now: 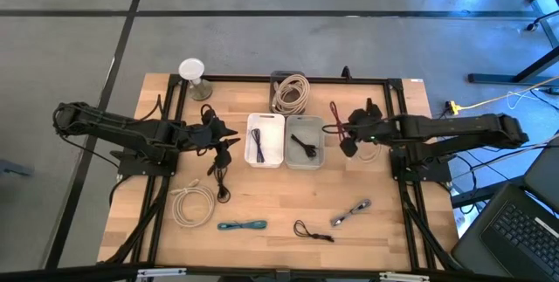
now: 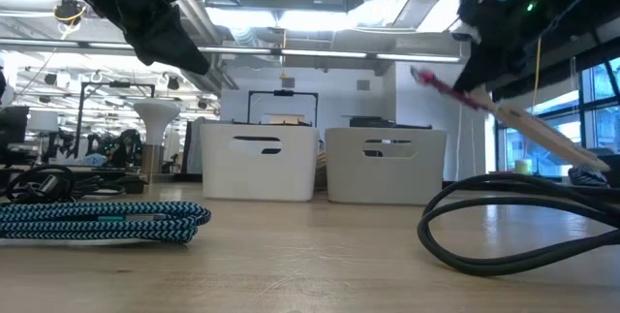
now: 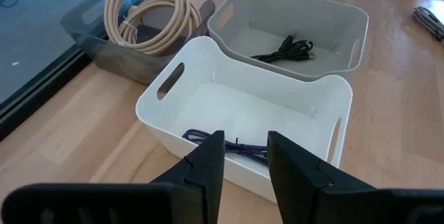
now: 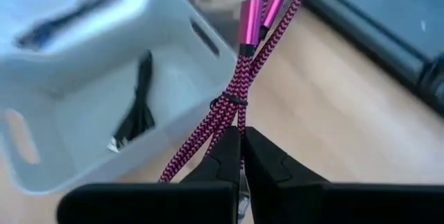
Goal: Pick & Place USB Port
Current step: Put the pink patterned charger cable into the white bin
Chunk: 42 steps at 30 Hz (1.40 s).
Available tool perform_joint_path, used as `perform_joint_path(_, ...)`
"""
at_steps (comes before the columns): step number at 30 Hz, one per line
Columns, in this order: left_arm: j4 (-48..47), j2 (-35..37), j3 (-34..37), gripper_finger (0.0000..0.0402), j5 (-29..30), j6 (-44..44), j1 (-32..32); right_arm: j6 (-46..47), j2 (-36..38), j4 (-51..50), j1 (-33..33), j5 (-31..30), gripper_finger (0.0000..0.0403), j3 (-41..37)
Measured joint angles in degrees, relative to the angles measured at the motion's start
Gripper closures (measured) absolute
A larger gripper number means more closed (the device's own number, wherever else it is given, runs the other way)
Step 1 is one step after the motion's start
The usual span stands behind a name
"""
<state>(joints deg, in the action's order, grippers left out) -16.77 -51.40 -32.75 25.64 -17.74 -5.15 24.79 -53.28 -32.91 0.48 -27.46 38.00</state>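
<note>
My right gripper is shut on a magenta braided cable and hangs in the air beside the right wall of the grey bin. A black cable lies in that bin. The magenta cable's two plugs stick out past the fingertips. My left gripper is open and touches nothing. It hovers at the left rim of the white bin, in which a purple cable lies. My right gripper pinches the doubled magenta cable between its two fingers, just behind the black tie that binds the strands. The fingers come from the table's right, roughly along the strands. The cable is lifted clear, and its plug end points toward the far edge.
A dark tray with a coiled beige cable stands behind the bins, and a white lamp-like object stands at the far left. On the near half of the table lie a pale cable, a teal cable, a black cable and a grey cable.
</note>
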Motion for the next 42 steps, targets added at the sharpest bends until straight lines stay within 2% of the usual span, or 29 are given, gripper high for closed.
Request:
perform_joint_path(6, -0.37, 0.00, 0.00, 0.0303, -0.12, 0.02, 0.00, -3.38, 6.97, 3.57, 2.91, 2.67, 0.0397, 0.00)
perform_joint_path(10, -0.52, -0.01, 0.00, 0.0302, -0.10, 0.04, 0.00, -7.96, 9.99, 8.74, 4.73, 9.63, 0.0398, 0.00)
perform_joint_path(13, -0.77, -0.02, 0.00, 0.0302, -0.08, 0.00, 0.00, -6.93, 11.55, 8.76, 5.46, 7.10, 0.0398, 0.04)
perform_joint_path(16, -1.11, 0.00, 0.02, 0.0305, -0.08, -0.02, -0.01, -5.55, 11.80, 7.53, 6.17, 0.91, 0.0398, 0.04)
perform_joint_path(20, -0.17, -0.02, 0.03, 0.0307, 0.61, -0.04, 0.00, -4.19, 10.92, 3.72, 6.30, 0.30, 0.0398, 0.04)
perform_joint_path(23, 7.67, -1.23, 0.07, 0.0306, 1.82, 0.92, 0.00, -4.24, 10.10, 4.29, 7.03, 0.91, 0.0398, 0.04)
perform_joint_path(26, 16.48, -4.07, 0.04, 0.0309, -1.12, 6.18, -0.01, -3.96, 9.66, 4.00, 7.27, 0.97, 0.0398, 0.04)
perform_joint_path(28, 18.06, -6.01, 0.02, 0.0310, -2.97, 8.60, -0.02, -1.20, 9.50, 1.50, 7.26, 0.12, 0.0398, 0.04)
perform_joint_path(34, 18.74, -10.79, 0.03, 0.0311, -2.17, 8.62, 0.04, 13.39, 8.71, -9.01, 7.25, 0.29, 0.0400, -3.87)
perform_joint_path(37, 20.10, -12.18, 0.07, 0.0311, -1.99, 8.56, 0.04, 17.17, 8.44, -8.21, 7.03, 0.98, 0.0400, -8.05)
perform_joint_path(42, 21.49, -12.63, 0.07, 0.0311, -2.64, 8.49, 0.04, 18.85, 7.63, -1.32, 3.50, 3.16, 0.0400, -14.10)
